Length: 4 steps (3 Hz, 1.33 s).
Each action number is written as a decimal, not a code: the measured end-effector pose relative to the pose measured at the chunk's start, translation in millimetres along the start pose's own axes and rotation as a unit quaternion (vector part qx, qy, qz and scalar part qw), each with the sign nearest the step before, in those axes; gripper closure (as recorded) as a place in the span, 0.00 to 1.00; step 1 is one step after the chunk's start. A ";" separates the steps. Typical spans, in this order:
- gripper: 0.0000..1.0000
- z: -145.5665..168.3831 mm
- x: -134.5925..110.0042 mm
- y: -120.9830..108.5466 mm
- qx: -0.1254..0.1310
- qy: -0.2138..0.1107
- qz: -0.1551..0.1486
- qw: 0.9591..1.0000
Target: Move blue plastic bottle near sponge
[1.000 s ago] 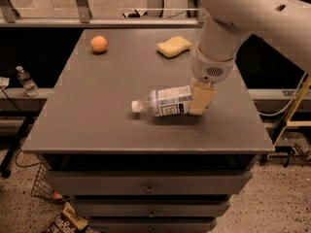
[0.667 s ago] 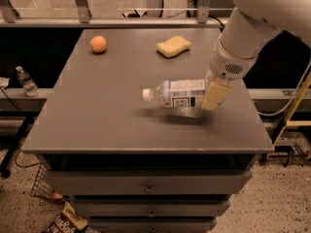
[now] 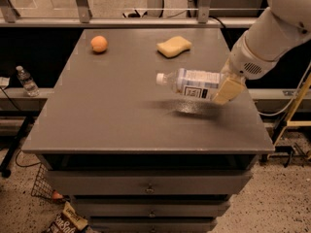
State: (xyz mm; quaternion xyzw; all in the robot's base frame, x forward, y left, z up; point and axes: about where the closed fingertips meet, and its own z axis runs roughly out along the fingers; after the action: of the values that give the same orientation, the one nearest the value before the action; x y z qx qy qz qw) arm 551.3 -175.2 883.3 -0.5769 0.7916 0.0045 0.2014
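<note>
There is one blue plastic bottle (image 3: 192,83). There is one yellow sponge (image 3: 174,46) and one orange (image 3: 99,43). There is one small water bottle (image 3: 26,80) off to the side. One gripper (image 3: 226,90) holds the blue plastic bottle over the right side of the one gray table (image 3: 107,115).

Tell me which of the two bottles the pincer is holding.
The blue plastic bottle: the pincer grips its base end above the table, cap pointing left. The small clear bottle stands left of the table.

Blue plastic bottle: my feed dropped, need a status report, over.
Hand shut on blue plastic bottle, held above table. Sponge beyond it, apart. Nothing between them.
</note>
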 end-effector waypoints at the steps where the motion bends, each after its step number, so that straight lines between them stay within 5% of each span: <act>1: 1.00 0.5 0.0 -16.6 0.028 -0.022 0.043 0.998; 3: 1.00 5.5 8.8 -91.2 0.078 -0.061 0.169 0.981; 4: 1.00 20.4 5.2 -125.7 0.076 -0.059 0.206 0.974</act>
State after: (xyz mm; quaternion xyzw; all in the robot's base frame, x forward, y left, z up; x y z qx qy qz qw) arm 671.4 -217.1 891.2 -0.3837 0.8781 0.0197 0.2851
